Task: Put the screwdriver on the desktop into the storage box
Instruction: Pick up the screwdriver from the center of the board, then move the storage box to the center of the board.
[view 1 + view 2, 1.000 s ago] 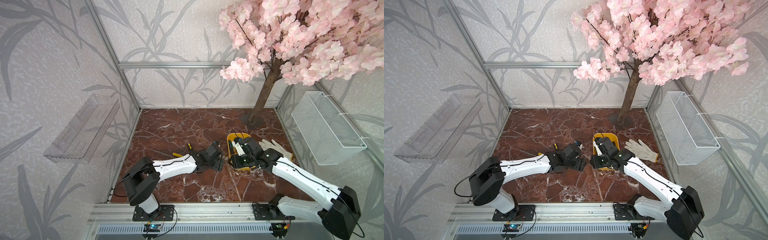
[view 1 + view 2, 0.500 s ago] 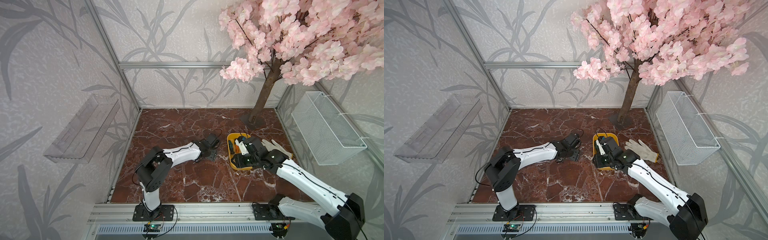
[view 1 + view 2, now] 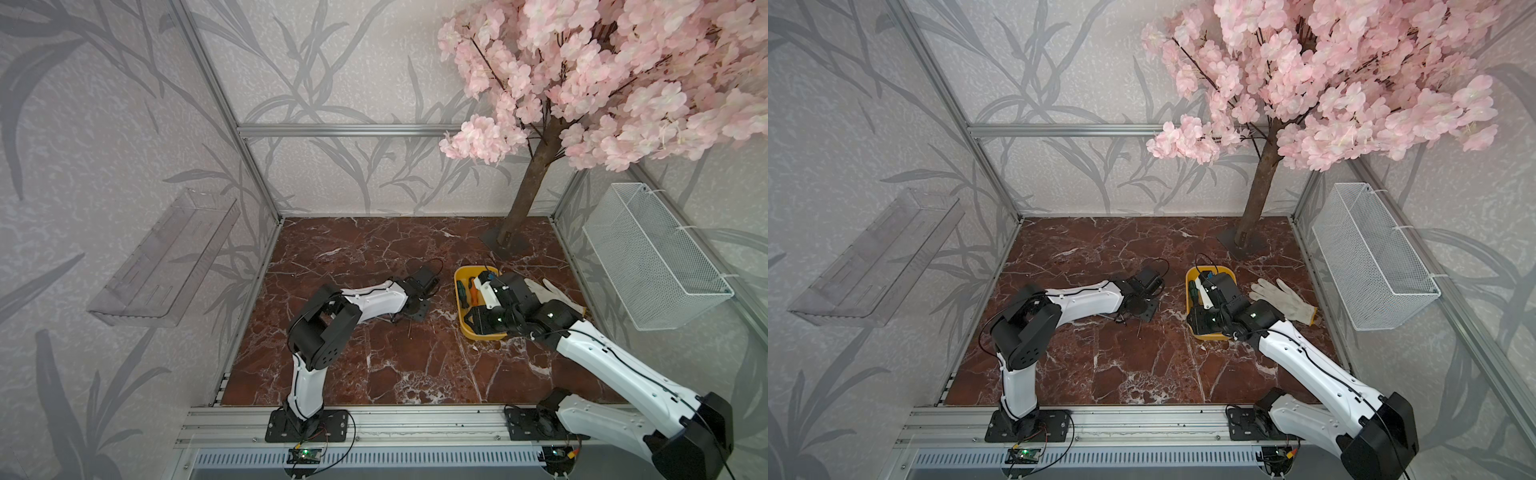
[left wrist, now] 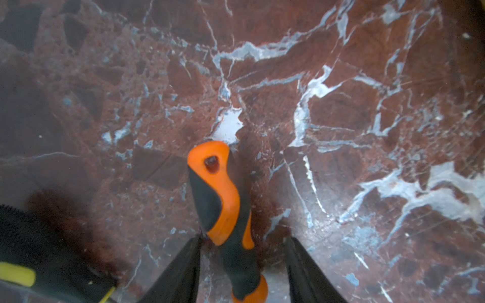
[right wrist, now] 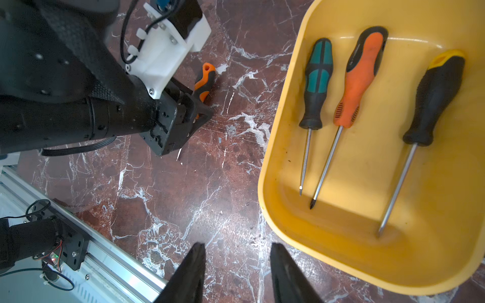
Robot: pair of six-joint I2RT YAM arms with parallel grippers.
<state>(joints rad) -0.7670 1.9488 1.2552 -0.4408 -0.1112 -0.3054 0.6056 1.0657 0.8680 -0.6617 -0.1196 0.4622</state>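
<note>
**Work area.** The bench (image 3: 374,353) is a reddish-brown marble-patterned slab with white veins, occupying the lower centre of both top views. Walls papered in a grey leaf pattern and an aluminium frame are enclosing it. An artificial tree with pink blossom (image 3: 602,75) is standing at the upper right corner of the bench. A clear plastic shelf (image 3: 166,262) is hanging on the wall at the left of the frame. A white wire-mesh basket (image 3: 648,257) is hanging on the wall at the right. The yellow storage box (image 3: 488,334) is sitting on the bench right of centre. A white work glove (image 3: 1283,299) is lying just beside it on its right.

**Screwdriver and grippers.** The orange-and-black screwdriver (image 4: 223,199) is lying flat on the bench, left of the storage box and apart from it. The left gripper (image 4: 244,238) is pointing down over it, jaws spread and straddling the handle. Neither finger (image 4: 183,270) is touching the handle; both are standing off with bare bench showing in the gaps. The handle's butt end is projecting beyond the fingertips.

The right gripper (image 5: 237,245) is hovering over the bench at the storage box's rim, jaws spread with nothing between them. Three other screwdrivers (image 5: 359,86) are lying side by side inside the storage box.
</note>
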